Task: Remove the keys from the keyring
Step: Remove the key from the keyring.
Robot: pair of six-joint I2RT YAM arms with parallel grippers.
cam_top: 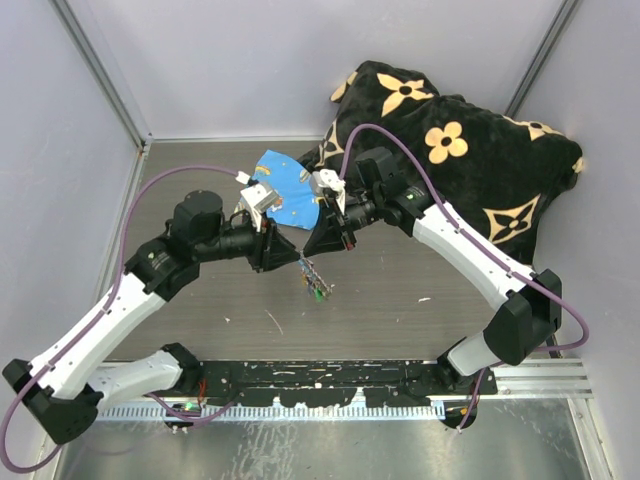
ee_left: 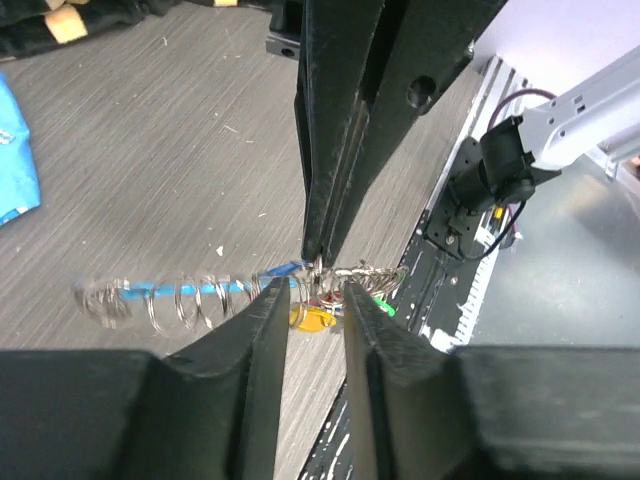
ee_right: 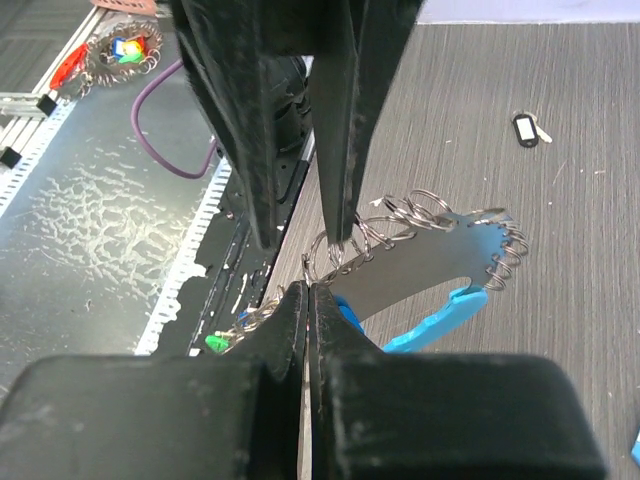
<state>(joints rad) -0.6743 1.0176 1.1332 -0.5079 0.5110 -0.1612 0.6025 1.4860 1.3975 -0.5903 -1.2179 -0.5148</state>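
The keyring (cam_top: 315,280) hangs above the table between both grippers: a shiny grey flat piece (ee_right: 430,265) edged with wire rings, with a light-blue curved piece (ee_right: 440,320). My right gripper (ee_right: 310,292) is shut on one of its wire rings. My left gripper (ee_left: 315,290) faces it from the other side with its jaws a little apart around the same cluster of rings. A yellow key head (ee_left: 312,318) shows in that gap and a green one (ee_left: 385,308) hangs just beyond it. The rest of the rings and the blue piece (ee_left: 180,295) stretch away to the left.
A loose key with a black head (ee_right: 525,128) lies on the table. Another ring of coloured keys (ee_right: 120,55) sits on the metal shelf by the arm bases. A blue printed cloth (cam_top: 280,190) and a black flowered cushion (cam_top: 460,150) lie at the back.
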